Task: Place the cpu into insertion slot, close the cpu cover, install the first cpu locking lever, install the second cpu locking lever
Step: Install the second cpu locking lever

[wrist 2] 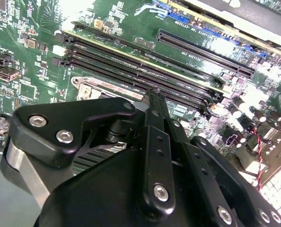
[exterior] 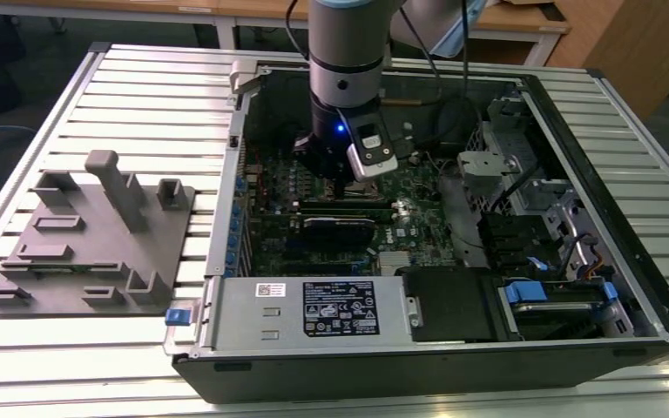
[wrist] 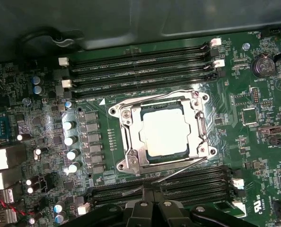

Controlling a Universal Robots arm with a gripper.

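In the first wrist view the cpu [wrist: 164, 130] lies flat in the insertion slot [wrist: 203, 125], its silver top showing through the window of the cpu cover [wrist: 131, 137], which is down over it. One thin locking lever [wrist: 150, 98] runs along the socket's right edge. The other lever [wrist: 178, 170] slants away from the near edge, its end close to my gripper [wrist: 150, 190]. The black fingers [wrist 2: 155, 123] are pressed together with nothing seen between them. In the exterior view the gripper [exterior: 337, 187] hangs low over the motherboard inside the open computer case [exterior: 613, 218].
Long black memory slots [wrist: 140, 61] flank the socket on both sides, with a row of capacitors [wrist: 70, 142] beside it. The case holds a power supply [exterior: 311, 305], drive bays and cables. A grey fixture block [exterior: 91, 235] sits on the slatted table at the exterior view's left.
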